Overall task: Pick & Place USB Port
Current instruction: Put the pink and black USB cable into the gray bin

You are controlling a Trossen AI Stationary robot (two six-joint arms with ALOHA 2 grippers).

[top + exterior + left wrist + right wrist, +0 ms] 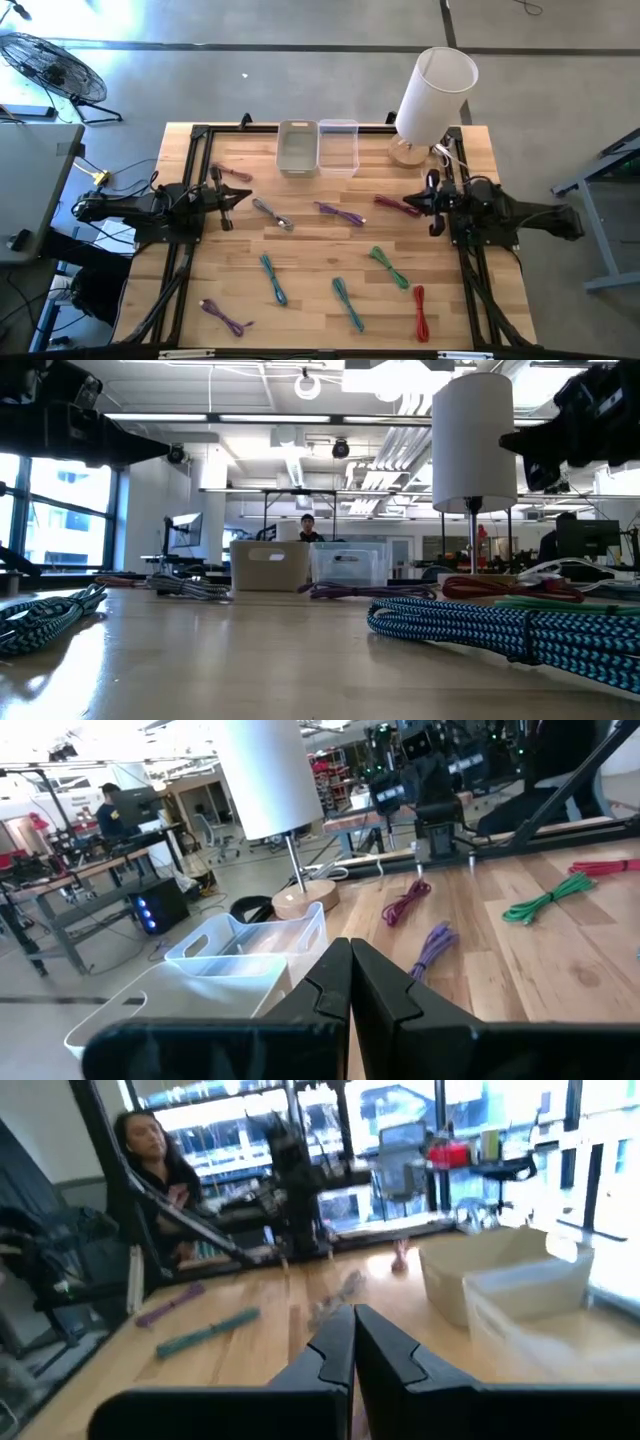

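L gripper (243, 196) & R gripper (424, 200) closed, empty, above table (310, 300)

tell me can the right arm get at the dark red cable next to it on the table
Probably yes. The dark red cable lies just in front of the right gripper, nothing between them. The gripper is shut and empty, so it must open first.

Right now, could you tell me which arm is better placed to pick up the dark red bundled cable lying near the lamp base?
Probably the right. The right gripper, shut and empty, hangs right beside the dark red bundled cable. The left gripper, also shut, sits across the table, with the grey cable and purple cable lying between.
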